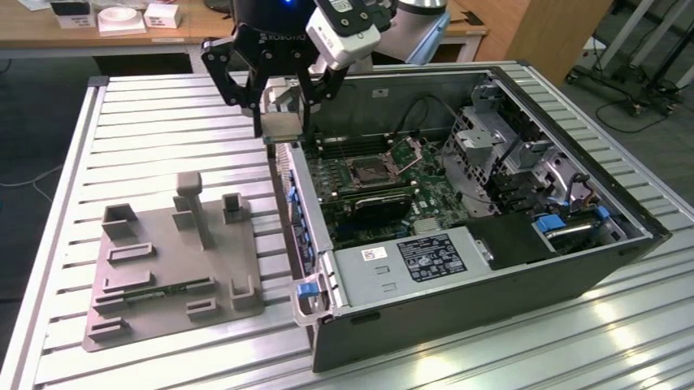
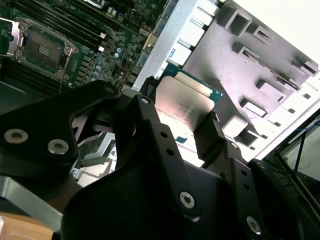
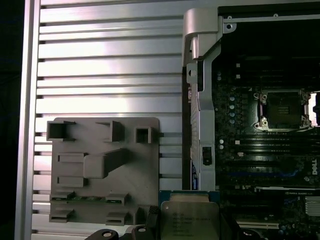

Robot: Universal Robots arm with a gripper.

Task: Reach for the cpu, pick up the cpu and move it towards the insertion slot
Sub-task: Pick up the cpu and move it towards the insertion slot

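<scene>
A ribbed aluminium bench (image 1: 162, 114) carried an opened computer case (image 1: 488, 244) lying on its side and, on the exterior view's left, a grey moulded holder tray (image 1: 174, 260) with raised pockets for parts. The robot arm hung above the far end of the case's left wall, its black pincer (image 1: 279, 122) closed on the cpu (image 1: 279, 124), which was lifted clear of the tray and gripped by its opposite edges. In the second wrist view the cpu (image 2: 182, 107) showed its pale metal top between the dark fingers (image 2: 207, 135), held flat, presumably so it could meet the socket squarely. The first wrist view placed the cpu (image 3: 189, 215) over the boundary between bench and case, beside the tray (image 3: 105, 170). The insertion slot (image 1: 369, 171) sat on the green motherboard (image 1: 423, 203) inside the case, its metal frame open and dark centre exposed, still apart from the carried chip. By this evidence the pick-up was done and the carry was under way.
</scene>
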